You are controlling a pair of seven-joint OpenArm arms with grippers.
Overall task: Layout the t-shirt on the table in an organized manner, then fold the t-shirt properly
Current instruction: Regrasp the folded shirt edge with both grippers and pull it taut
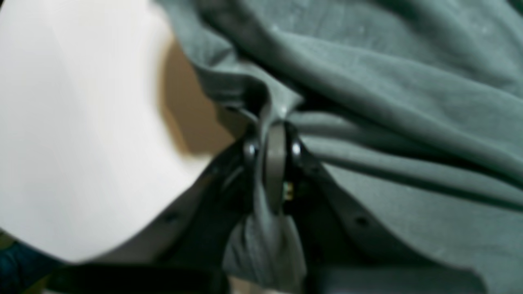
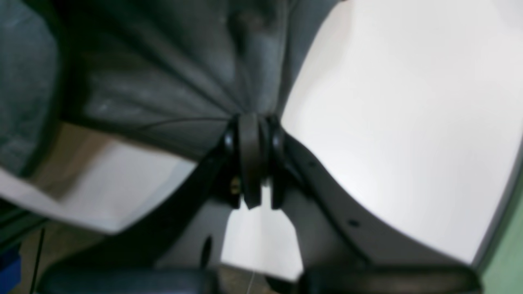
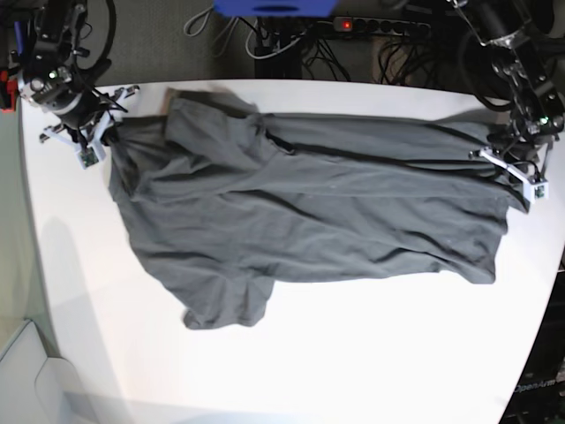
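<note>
Left pincer (image 1: pixel 274 153) clamped on t-shirt (image 3: pixel 309 221), right pincer (image 2: pixel 253 141) likewise, wrist views blurred, fingertips buried in cloth

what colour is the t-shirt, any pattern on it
Plain dark charcoal grey t-shirt, no pattern visible; best seen in the base view.

From my seat the base view shows a dark grey floor (image 3: pixel 177 53) beyond the far edge of the work surface. A blue box (image 3: pixel 274 7) sits at the top edge, and next to it I see a black power strip (image 3: pixel 375 25) with a red switch lit. Loose cables (image 3: pixel 291 49) tangle beneath it, some white, some black. Down the left side runs a pale greenish floor strip (image 3: pixel 13 265). Lighting is even and bright from overhead, and the shadows I can see are soft. Through the left wrist camera I catch a blurred tan patch (image 1: pixel 179 102)
</note>
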